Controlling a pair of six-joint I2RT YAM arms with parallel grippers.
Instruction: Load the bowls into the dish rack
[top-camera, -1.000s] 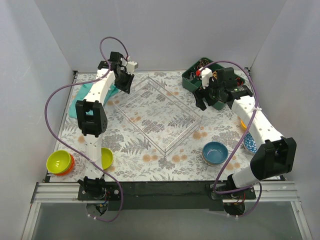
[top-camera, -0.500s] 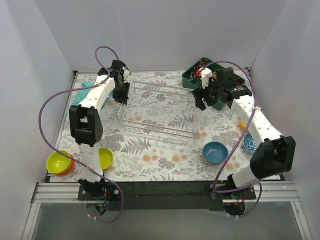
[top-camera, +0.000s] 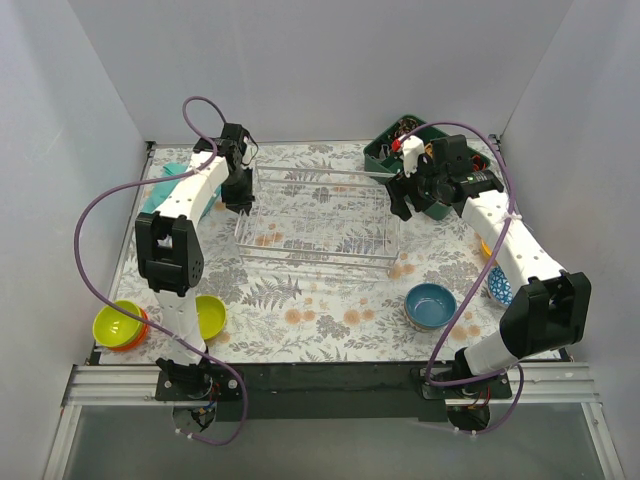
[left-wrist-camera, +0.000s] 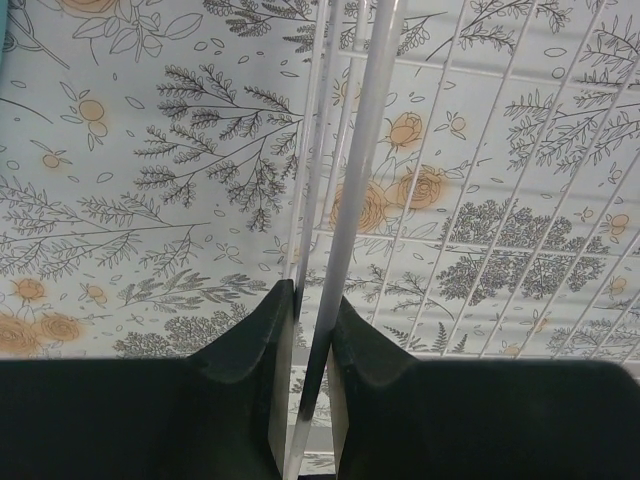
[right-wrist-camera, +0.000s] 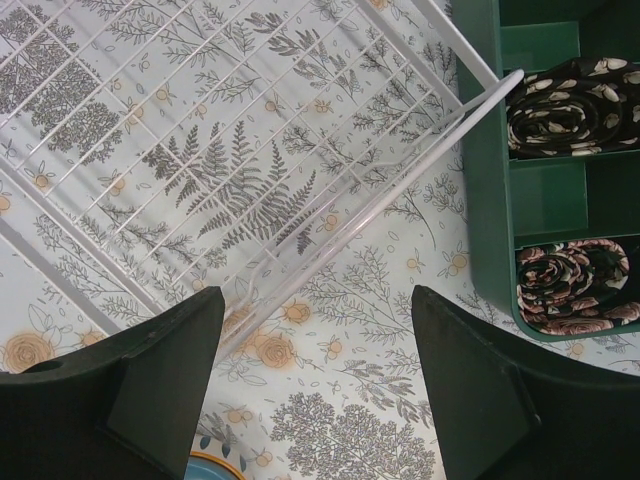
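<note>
Rotated since a second ago: silver wire-grid dish rack (top-camera: 315, 262), long axis now left–right across the table. Left gripper (left-wrist-camera: 312, 300) clenched on its left rim wire. Right gripper (right-wrist-camera: 315, 295) released, above the rack's right end. Blue round bowl (top-camera: 431, 305) sits on the rack's near side; right arm is nearer to it.

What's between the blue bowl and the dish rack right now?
Nothing. In the top view only bare flowered table cover separates the blue bowl from the near right corner of the dish rack.
</note>
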